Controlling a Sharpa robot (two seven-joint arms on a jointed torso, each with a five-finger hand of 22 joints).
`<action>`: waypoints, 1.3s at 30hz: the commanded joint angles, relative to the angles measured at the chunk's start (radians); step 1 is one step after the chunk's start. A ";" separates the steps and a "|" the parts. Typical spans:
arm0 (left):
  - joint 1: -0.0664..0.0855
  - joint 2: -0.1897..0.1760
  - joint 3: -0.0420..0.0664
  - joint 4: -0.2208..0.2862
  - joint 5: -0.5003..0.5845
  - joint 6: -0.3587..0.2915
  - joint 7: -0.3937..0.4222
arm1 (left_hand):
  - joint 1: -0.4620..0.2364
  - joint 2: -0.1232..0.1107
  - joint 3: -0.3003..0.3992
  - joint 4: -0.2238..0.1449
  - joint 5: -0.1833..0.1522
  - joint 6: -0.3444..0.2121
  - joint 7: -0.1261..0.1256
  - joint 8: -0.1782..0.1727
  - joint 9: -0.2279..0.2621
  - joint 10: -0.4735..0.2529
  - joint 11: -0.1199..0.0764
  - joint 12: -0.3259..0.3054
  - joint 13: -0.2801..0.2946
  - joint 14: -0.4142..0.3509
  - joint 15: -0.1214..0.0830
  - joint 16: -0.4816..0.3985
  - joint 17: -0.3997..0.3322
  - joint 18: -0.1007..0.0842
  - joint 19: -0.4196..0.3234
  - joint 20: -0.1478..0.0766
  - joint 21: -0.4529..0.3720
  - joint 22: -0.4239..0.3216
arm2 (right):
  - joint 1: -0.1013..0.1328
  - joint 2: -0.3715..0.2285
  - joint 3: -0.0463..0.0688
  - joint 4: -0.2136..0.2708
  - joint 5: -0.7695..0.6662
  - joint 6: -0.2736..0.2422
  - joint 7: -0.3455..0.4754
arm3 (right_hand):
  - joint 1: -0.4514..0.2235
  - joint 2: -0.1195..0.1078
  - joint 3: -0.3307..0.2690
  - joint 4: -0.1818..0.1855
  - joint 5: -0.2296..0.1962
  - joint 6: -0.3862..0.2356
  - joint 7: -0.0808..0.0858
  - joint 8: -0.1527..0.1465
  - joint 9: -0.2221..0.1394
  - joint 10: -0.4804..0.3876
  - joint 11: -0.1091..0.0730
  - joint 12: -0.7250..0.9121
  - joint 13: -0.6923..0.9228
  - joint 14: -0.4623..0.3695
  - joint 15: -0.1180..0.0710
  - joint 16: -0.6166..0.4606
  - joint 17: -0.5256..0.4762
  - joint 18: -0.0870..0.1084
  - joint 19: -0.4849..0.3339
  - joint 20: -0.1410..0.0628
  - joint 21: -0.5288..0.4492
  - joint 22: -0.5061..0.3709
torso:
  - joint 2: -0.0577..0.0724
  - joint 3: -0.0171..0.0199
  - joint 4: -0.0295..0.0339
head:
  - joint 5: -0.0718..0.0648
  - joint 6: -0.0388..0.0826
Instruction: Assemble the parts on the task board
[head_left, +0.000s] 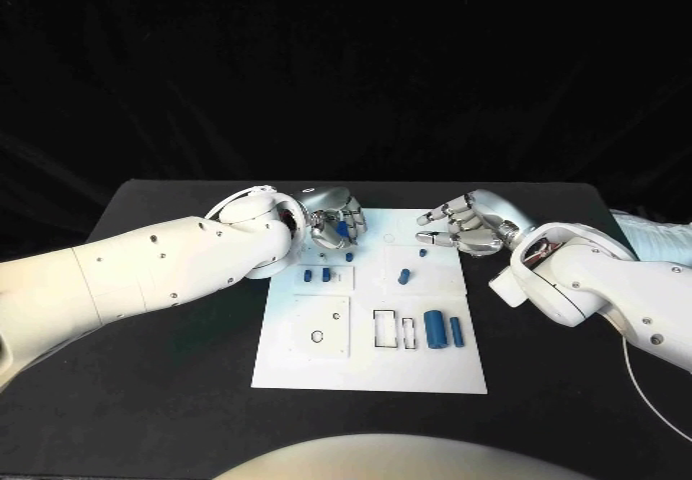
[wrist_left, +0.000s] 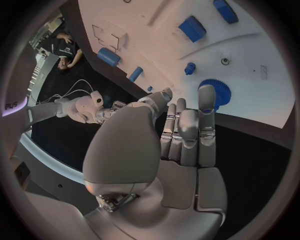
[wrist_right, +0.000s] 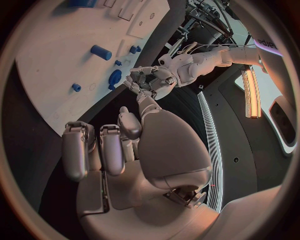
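The white task board (head_left: 368, 360) lies in the middle of the table. My left hand (head_left: 335, 222) hovers over its far left corner, fingers stretched out side by side. A blue gear (wrist_left: 215, 92) lies on the board there, and one fingertip (wrist_left: 207, 97) covers part of it. I see no pinch on it. The gear (wrist_right: 115, 77) sits just beside that hand (wrist_right: 150, 80). My right hand (head_left: 464, 228) is at the board's far right edge, fingers apart, holding nothing. A thick blue cylinder (head_left: 434, 329) and a thin one (head_left: 457, 332) lie at the board's right.
Two short blue pegs (head_left: 307, 273) stand near the board's left edge, and a small cylinder (head_left: 405, 275) lies mid-board. A raised square plate (head_left: 320, 325) with a hole and two rectangular slots (head_left: 387, 328) occupy the near half. Bare black table (head_left: 173, 400) surrounds the board.
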 joint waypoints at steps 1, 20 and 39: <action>-0.006 0.020 -0.001 -0.020 -0.148 0.013 0.043 | -0.005 -0.005 0.016 -0.007 0.002 0.034 0.000 -0.014 -0.015 0.021 -0.006 -0.019 -0.032 0.062 -0.003 0.110 0.108 -0.035 0.082 -0.004 0.175 0.107 | -0.001 0.002 0.000 0.000 -0.002 0.007 0.010 | 0.003 0.006 -0.004 0.000 -0.001 0.009 -0.001 -0.002 -0.001 -0.004 0.000 -0.005 -0.001 0.064 -0.009 -0.004 0.082 0.007 -0.007 0.003 -0.007 0.057 | 0.001 -0.0002 -0.0005 | -0.002 0.002; -0.012 0.068 -0.002 -0.082 -0.214 0.172 -0.021 | -0.074 -0.023 -0.043 -0.001 0.002 0.103 -0.006 -0.063 -0.053 0.064 -0.008 -0.067 -0.106 0.128 -0.008 0.228 0.212 -0.086 0.194 -0.010 0.479 0.300 | -0.001 0.004 0.000 0.000 -0.002 0.012 0.010 | 0.003 0.006 -0.004 0.000 -0.001 0.009 -0.001 -0.002 -0.001 -0.003 0.000 -0.002 0.001 0.065 -0.009 -0.002 0.085 0.007 -0.006 0.003 -0.006 0.058 | 0.000 0.0005 -0.0002 | -0.005 -0.004; -0.018 0.093 -0.002 -0.116 -0.215 0.165 -0.026 | -0.041 0.010 -0.027 -0.017 0.006 0.129 -0.005 -0.077 -0.061 0.086 -0.011 -0.079 -0.121 0.130 -0.011 0.230 0.204 -0.090 0.200 -0.013 0.501 0.318 | -0.001 0.008 0.000 -0.002 -0.003 0.015 0.010 | 0.006 0.009 -0.002 -0.001 0.001 0.009 -0.001 -0.002 -0.001 -0.002 0.000 0.000 0.003 0.065 -0.009 -0.002 0.087 0.007 -0.005 0.003 -0.006 0.058 | 0.001 0.0003 -0.0017 | -0.003 -0.001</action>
